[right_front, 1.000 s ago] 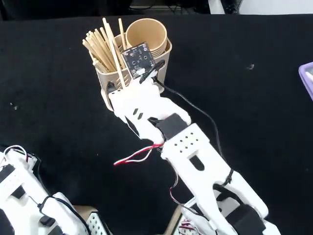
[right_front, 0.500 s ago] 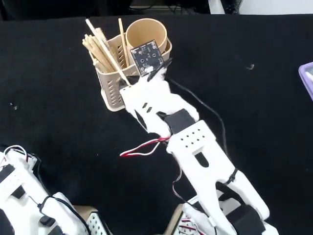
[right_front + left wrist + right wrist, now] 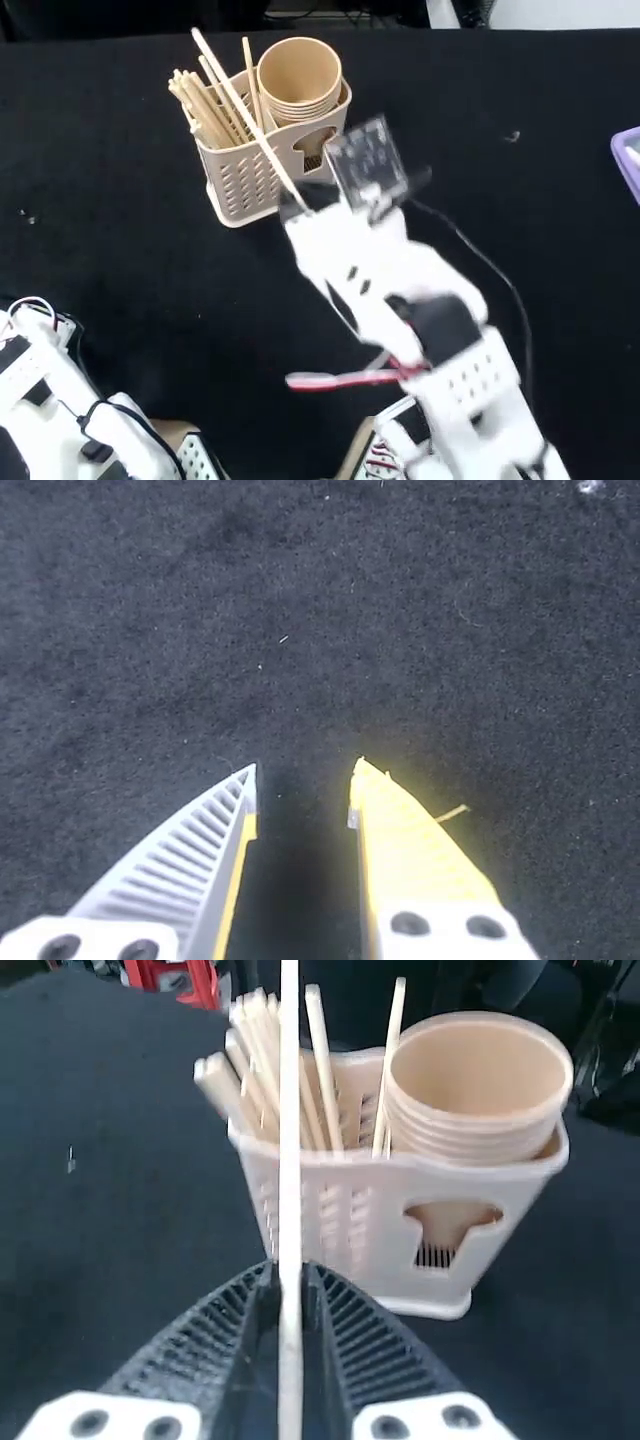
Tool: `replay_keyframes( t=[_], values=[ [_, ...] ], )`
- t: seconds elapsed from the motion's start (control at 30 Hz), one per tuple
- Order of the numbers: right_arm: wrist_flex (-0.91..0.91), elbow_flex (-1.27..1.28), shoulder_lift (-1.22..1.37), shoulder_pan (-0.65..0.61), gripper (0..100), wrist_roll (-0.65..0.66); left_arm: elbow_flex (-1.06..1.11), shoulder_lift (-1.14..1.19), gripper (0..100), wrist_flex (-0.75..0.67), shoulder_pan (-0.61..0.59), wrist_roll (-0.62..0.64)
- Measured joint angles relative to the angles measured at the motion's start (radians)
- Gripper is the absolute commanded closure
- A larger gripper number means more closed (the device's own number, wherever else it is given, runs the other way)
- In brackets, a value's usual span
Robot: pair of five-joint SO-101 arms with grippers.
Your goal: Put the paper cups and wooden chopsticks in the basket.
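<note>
A beige slotted basket [image 3: 245, 175] [image 3: 400, 1200] stands at the back of the black table. A stack of paper cups [image 3: 298, 70] [image 3: 478, 1075] sits in one half, and several wooden chopsticks [image 3: 200, 100] [image 3: 255, 1050] stand in the other. My right gripper [image 3: 297, 205] [image 3: 288, 1285] is just in front of the basket, shut on one chopstick [image 3: 240, 105] [image 3: 290, 1140]. That chopstick slants up across the basket's front wall and over its top. My left gripper [image 3: 300, 780] hangs open over bare black cloth with nothing between its fingers.
The left arm's body [image 3: 40, 390] rests at the near left corner. A purple object [image 3: 628, 155] pokes in at the right edge. Black cloth [image 3: 520, 90] lies bare to the right and left of the basket.
The right arm has drawn back from the basket toward the near right, now shut on the chopstick. The left arm has not moved.
</note>
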Motion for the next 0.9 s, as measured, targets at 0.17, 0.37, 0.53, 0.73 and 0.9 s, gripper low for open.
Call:
replay_keyframes(
  t=[0.17,0.37,0.53,0.73,0.9],
  values=[
    [0.149,0.233,-0.261,-0.020,98.7,0.222,0.000,0.000,84,0.000,-0.002,0.000],
    [0.336,0.545,-0.540,-0.127,98.8,0.580,0.000,0.000,84,0.000,-0.002,0.000],
    [0.275,0.692,-0.574,-0.091,98.8,0.675,0.000,0.000,84,0.000,0.000,0.000],
    [0.031,0.911,-0.466,0.028,98.7,0.779,0.000,0.000,84,0.000,0.000,0.000],
    [-0.041,0.895,-0.308,0.107,88.4,0.795,0.000,0.000,84,0.000,0.000,0.000]
  ],
)
